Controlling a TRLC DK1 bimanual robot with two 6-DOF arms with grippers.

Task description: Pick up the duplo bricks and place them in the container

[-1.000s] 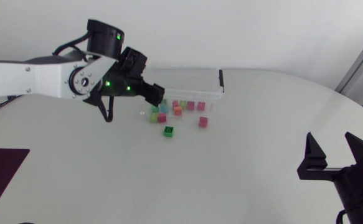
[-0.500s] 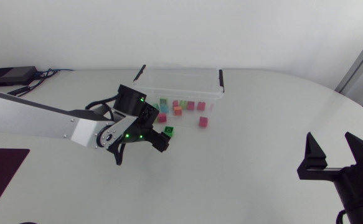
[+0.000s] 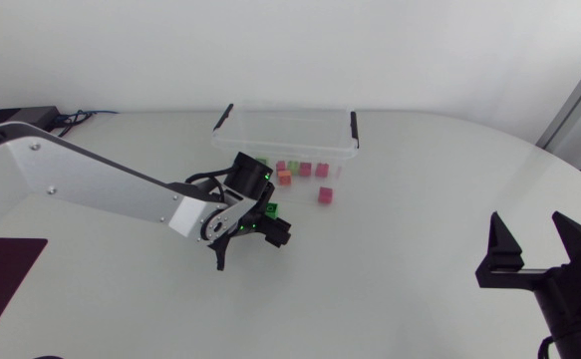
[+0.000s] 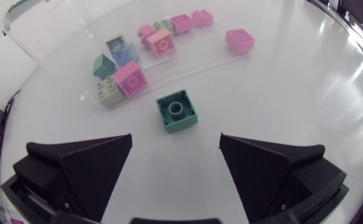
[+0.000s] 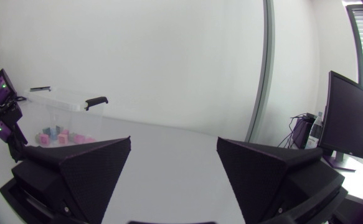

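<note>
left arm in from 9 o'clock of the overhead view, with the left hand (image 3: 273, 231) low over the white worktop (image 3: 430, 189) near its middle. fingers spread wide, gripping nothing.

green duplo brick (image 4: 177, 112) at 12 o'clock of that hand, just ahead of the fingertips and centred on the gap. touching neither finger, flat on the worktop, stud side down.

farther out at 11 o'clock of the hand, a huddle of bricks: a pink brick (image 4: 130, 78) touching a pale green brick (image 4: 109, 91), then a peach brick (image 4: 160, 42) and a few more behind. lone pink brick (image 4: 240, 40) apart at 1 o'clock.

clear container (image 3: 288, 130) with black end handles beyond the huddle, at 12 o'clock of the worktop. impossible to tell whether the huddle lies inside its near wall or just outside it.

right hand (image 3: 536, 244) at 4 o'clock of the overhead view, well apart from every brick, fingers wide apart with nothing between them.
</note>
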